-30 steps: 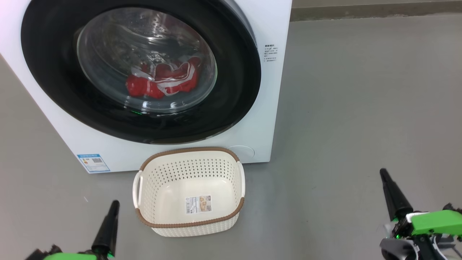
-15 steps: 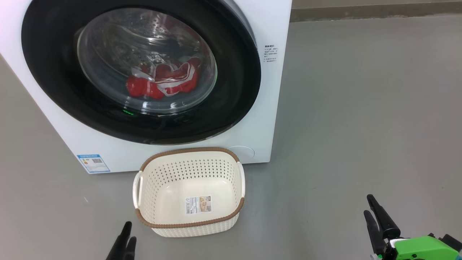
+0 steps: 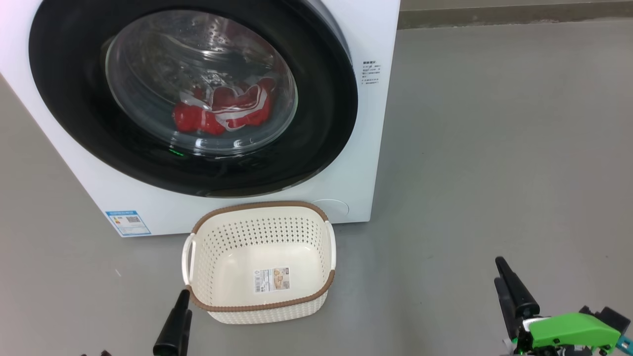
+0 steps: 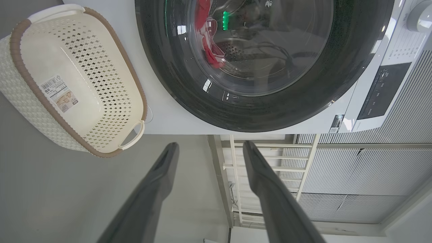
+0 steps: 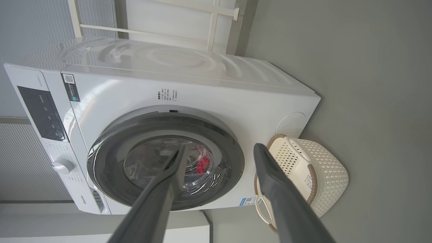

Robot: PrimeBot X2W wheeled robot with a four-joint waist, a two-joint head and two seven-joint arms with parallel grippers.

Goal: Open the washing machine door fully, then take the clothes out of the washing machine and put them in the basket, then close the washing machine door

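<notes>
The basket (image 3: 257, 205) sits just below the slightly open washing machine door (image 3: 74, 99), likely so the clothes (image 3: 222, 113) behind its glass drop straight in, while the left gripper (image 4: 211, 145) and right gripper (image 5: 221, 148) hang low, fingers spread (both empty).

Light is bright, even and soft, glare streaks the door (image 3: 198, 94) glass beyond the jaws, the basket (image 3: 257, 205) casts only faint shadow, wrist views bow at the edges, and the fingers (image 4: 145, 202) blur near the lens.

Glossy door (image 3: 69, 99), glass window (image 3: 198, 59); perforated plastic basket (image 3: 262, 232); red cloth clothes (image 3: 198, 119); matt floor (image 3: 494, 148).
</notes>
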